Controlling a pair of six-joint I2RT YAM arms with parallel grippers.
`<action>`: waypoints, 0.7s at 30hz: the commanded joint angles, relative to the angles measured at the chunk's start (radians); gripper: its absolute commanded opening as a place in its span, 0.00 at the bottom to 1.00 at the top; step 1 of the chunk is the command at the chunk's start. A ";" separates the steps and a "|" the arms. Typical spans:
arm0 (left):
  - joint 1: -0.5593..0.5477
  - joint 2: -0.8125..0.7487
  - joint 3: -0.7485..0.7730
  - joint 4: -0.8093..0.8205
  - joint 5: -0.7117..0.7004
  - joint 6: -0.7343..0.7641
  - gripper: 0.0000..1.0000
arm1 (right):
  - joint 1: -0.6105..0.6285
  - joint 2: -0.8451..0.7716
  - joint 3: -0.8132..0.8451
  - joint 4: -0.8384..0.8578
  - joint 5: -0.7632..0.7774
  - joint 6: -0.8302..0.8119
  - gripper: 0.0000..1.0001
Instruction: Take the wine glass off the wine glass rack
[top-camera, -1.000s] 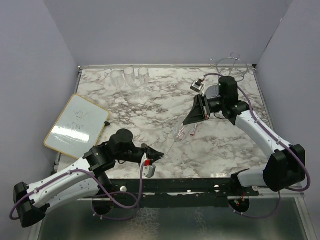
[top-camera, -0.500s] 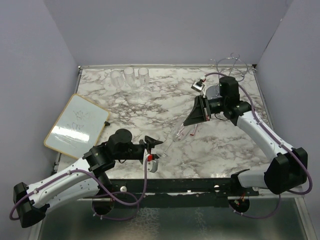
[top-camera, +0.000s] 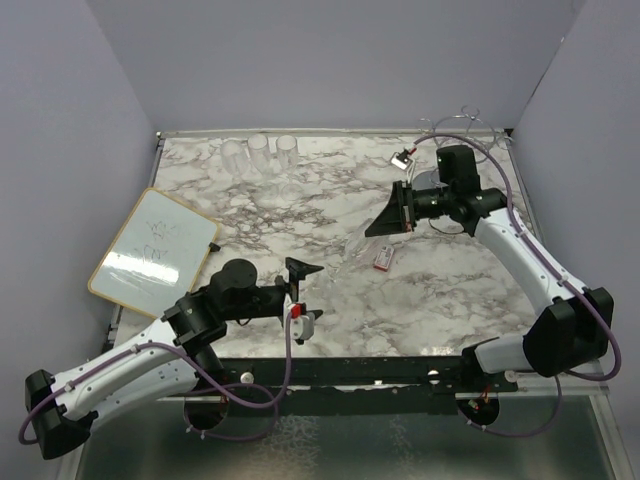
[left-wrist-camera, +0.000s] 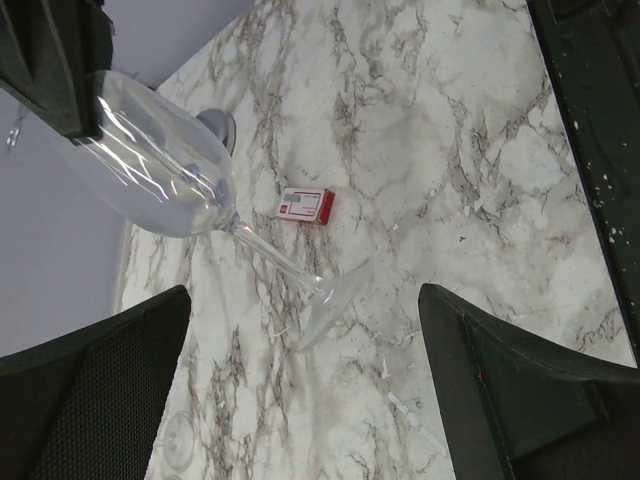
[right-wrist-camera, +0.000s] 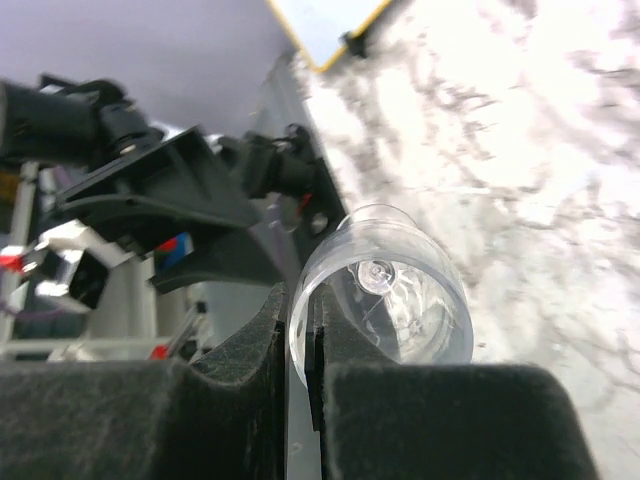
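Note:
The wine glass (top-camera: 357, 247) hangs tilted over the middle of the marble table, bowl (left-wrist-camera: 160, 165) up and right, stem and foot (left-wrist-camera: 335, 305) pointing down toward my left arm. My right gripper (top-camera: 400, 212) is shut on the bowl's rim, one finger inside and one outside (right-wrist-camera: 303, 330). My left gripper (top-camera: 303, 292) stands open just short of the foot, its fingers (left-wrist-camera: 530, 390) wide on either side and touching nothing. The wire wine glass rack (top-camera: 458, 128) stands at the back right corner, its base partly behind my right arm.
A small red and white box (top-camera: 383, 258) lies under the glass. A whiteboard (top-camera: 155, 245) lies at the left edge. Clear cups (top-camera: 260, 152) stand along the back. Grey walls close in on three sides.
My left gripper has opened, let go of the glass's foot and drawn back a little. My right gripper has carried the glass slightly down and toward the back.

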 joint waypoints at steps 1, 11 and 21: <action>0.005 -0.052 -0.023 0.131 -0.040 -0.066 0.99 | -0.006 0.015 0.066 -0.085 0.269 -0.109 0.01; 0.014 -0.079 -0.058 0.333 -0.209 -0.168 0.99 | -0.006 0.012 0.066 0.038 0.497 -0.105 0.01; 0.064 -0.036 -0.076 0.616 -0.660 -0.430 0.99 | 0.114 0.013 0.043 0.179 0.842 -0.054 0.01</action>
